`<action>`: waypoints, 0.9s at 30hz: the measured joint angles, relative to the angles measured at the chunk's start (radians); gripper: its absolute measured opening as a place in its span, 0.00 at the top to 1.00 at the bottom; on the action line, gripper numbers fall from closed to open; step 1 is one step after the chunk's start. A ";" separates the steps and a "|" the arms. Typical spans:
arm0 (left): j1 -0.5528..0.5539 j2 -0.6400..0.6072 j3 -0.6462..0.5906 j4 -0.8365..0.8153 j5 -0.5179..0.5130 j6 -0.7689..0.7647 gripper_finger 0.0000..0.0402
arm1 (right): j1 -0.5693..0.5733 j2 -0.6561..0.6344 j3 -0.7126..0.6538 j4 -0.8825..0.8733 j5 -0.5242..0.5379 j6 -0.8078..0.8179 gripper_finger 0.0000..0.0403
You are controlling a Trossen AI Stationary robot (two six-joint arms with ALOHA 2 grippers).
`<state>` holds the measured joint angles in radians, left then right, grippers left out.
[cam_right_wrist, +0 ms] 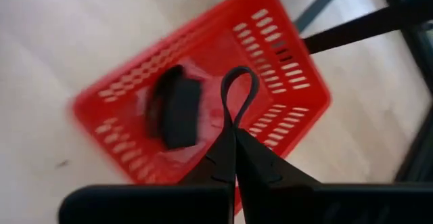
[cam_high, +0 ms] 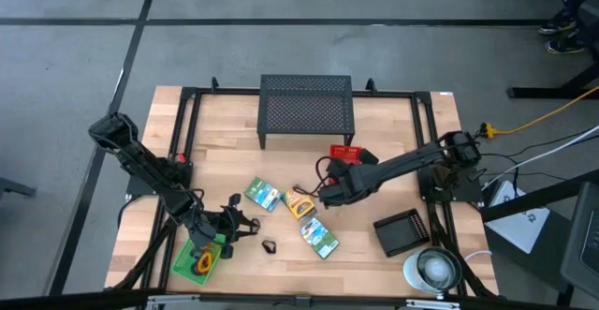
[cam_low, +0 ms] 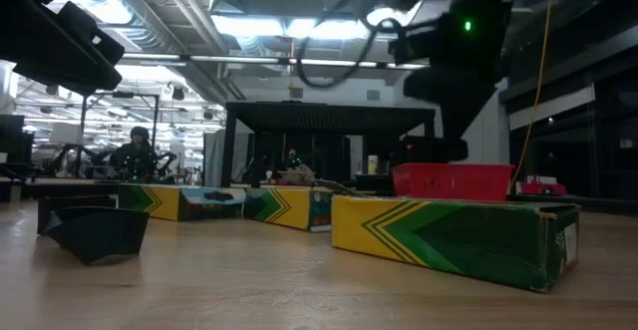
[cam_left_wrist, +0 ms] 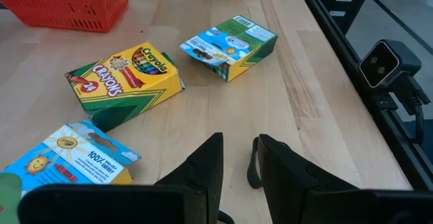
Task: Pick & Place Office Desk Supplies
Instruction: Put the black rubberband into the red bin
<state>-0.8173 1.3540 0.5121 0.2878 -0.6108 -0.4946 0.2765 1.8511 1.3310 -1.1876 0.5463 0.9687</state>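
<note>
High view: I see the red basket (cam_high: pixel 344 151) on the wooden table (cam_high: pixel 393 132) just in front of the black mesh stand (cam_high: pixel 306 107), with the right gripper (cam_high: pixel 328 194) reached in toward the middle, next to the yellow crayon box (cam_high: pixel 299 202). 2 more crayon boxes (cam_high: pixel 263 195) (cam_high: pixel 319 237) lie either side of it, and a small black clip (cam_high: pixel 269 247) sits alone near the front. Left gripper (cam_high: pixel 225 228) hangs by a green tray (cam_high: pixel 200 257) at the front-left corner; the tray holds an orange loop and something yellow. A black tray (cam_high: pixel 402 231) and a round white object (cam_high: pixel 431 269) sit front-right. Low view: yellow-green box (cam_low: pixel 449 232) closest, red basket (cam_low: pixel 451 181) behind it, dark folded clip (cam_low: pixel 95 228) on the left. Left wrist view: left fingers (cam_left_wrist: pixel 203 170) part-open with a thin black loop standing between them; I can't tell if it's gripped. 3 crayon boxes ahead, basket corner (cam_left_wrist: pixel 67 4) beyond. Right wrist view: right fingers (cam_right_wrist: pixel 226 160) clenched together, pinching a black loop (cam_right_wrist: pixel 239 92) over the red basket (cam_right_wrist: pixel 270 55), which holds 1 dark item (cam_right_wrist: pixel 174 112).
</note>
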 joint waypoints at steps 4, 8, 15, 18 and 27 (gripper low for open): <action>0.000 0.000 0.000 0.000 0.000 0.000 0.78 | -0.024 0.000 -0.048 0.008 0.043 0.011 0.94; 0.000 0.000 0.000 0.000 0.000 0.000 0.78 | -0.034 0.000 -0.056 0.016 0.051 0.009 0.80; 0.000 0.000 0.000 0.000 0.000 0.000 0.78 | -0.027 -0.005 -0.056 0.044 0.064 -0.012 0.52; 0.000 0.000 0.000 0.000 0.000 0.000 0.78 | -0.021 -0.012 -0.056 0.044 0.069 -0.001 0.44; 0.000 0.000 0.000 0.000 -0.001 0.001 0.78 | 0.145 -0.196 -0.051 0.147 0.275 0.055 0.37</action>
<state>-0.8176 1.3540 0.5121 0.2878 -0.6115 -0.4938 0.4215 1.6552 1.2798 -1.0411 0.8212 1.0233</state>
